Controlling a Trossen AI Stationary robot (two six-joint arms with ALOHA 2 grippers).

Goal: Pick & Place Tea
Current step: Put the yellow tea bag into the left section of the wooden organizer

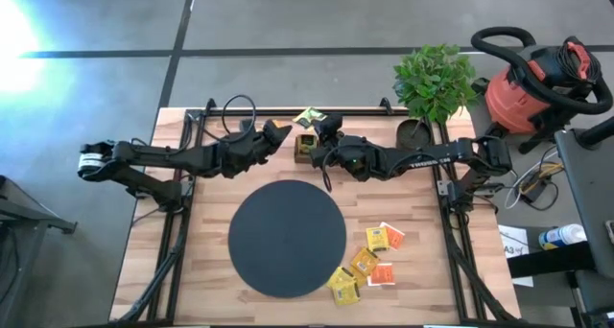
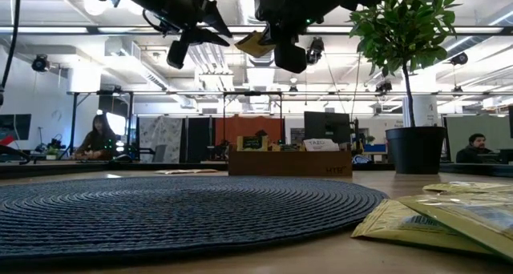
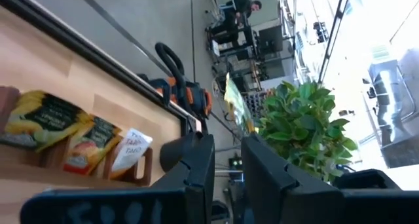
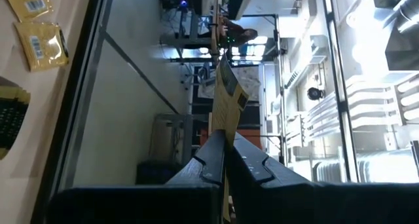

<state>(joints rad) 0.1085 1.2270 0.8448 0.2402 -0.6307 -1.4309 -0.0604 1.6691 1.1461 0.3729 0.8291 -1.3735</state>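
**Tea sachet held up over the back of the table**

My right hand (image 4: pixel 226 152) is clamped on one yellow tea sachet (image 4: pixel 226 96), its fingers pressed flat against the paper, and it hangs high above the table (image 1: pixel 192 270) near the back edge, just beside the wooden tray (image 1: pixel 305 146). My left hand (image 3: pixel 226 162) hovers close on the other side of that tray, fingers slightly apart and holding nothing. The tray holds several sachets (image 3: pixel 39 119) standing on edge. The black round mat (image 1: pixel 286 238) sits mid-table, and a loose cluster of yellow and orange-white sachets (image 1: pixel 369 261) lies just beside its right front edge. A potted plant (image 1: pixel 434 83) stands at the back right corner.
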